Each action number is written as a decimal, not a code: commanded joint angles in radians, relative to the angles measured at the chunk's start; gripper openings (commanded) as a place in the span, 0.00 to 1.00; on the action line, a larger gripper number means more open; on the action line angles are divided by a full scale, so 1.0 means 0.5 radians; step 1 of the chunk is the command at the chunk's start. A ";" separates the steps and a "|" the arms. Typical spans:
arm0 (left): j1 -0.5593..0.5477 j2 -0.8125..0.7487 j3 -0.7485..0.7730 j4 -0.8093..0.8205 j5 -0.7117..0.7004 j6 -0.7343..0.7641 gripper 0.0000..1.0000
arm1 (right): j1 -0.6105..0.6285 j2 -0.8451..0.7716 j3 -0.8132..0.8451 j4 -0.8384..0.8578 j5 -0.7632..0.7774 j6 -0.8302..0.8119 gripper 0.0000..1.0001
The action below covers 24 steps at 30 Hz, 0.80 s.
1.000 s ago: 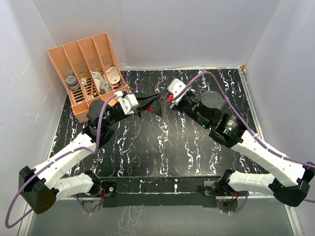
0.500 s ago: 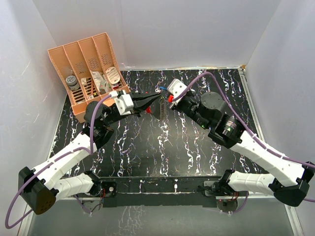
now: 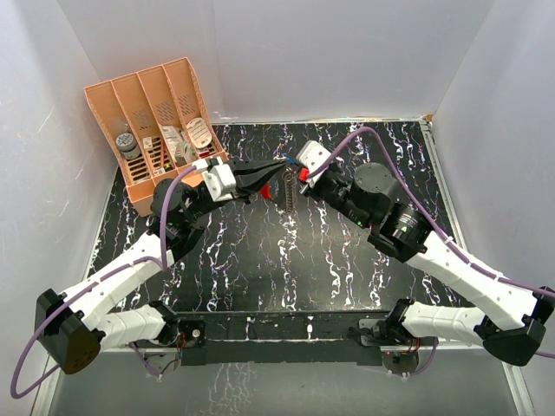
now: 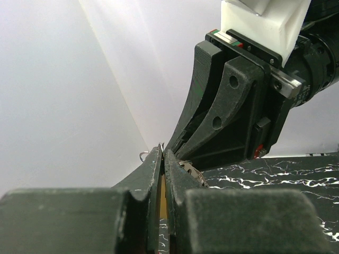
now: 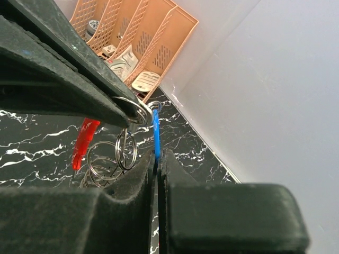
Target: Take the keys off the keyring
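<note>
We record: left gripper pinching keyring at silver loop; right gripper clamped on blue key.

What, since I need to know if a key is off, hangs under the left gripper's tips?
Silvery rings and a red tag dangle from the top ring the left gripper pinches. A blue key hangs alongside, into the right gripper, whose fingers cover its lower end.

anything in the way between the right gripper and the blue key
Nothing visible does: the right gripper is shut on the thin blue-headed key, with the left gripper pinching the silvery metal ring beside it.
</note>
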<state>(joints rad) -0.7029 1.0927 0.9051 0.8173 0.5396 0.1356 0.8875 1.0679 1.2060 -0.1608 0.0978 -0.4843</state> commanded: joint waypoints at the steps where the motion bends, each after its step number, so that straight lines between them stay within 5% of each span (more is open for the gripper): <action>1: -0.021 -0.005 0.129 0.153 0.022 -0.006 0.00 | -0.025 -0.010 0.035 -0.047 0.035 0.064 0.00; 2: -0.022 0.000 0.143 0.134 0.034 -0.013 0.00 | -0.024 -0.014 0.033 -0.041 0.044 0.066 0.01; 4: -0.023 0.001 0.149 0.116 0.057 -0.023 0.00 | -0.023 -0.035 0.027 -0.001 0.077 0.066 0.23; 5: -0.020 -0.003 0.142 0.117 0.061 -0.037 0.00 | -0.023 -0.048 0.025 0.029 0.097 0.060 0.25; 14: -0.021 -0.056 0.083 0.114 0.066 -0.092 0.00 | -0.024 -0.218 -0.071 0.512 0.307 -0.001 0.15; 24: -0.020 0.042 0.107 0.217 0.038 -0.250 0.00 | -0.023 -0.262 -0.034 0.439 -0.001 0.112 0.13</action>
<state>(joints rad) -0.7094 1.1065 0.9237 0.8268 0.5583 0.0547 0.8772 0.9394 1.1679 0.0273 0.1658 -0.4614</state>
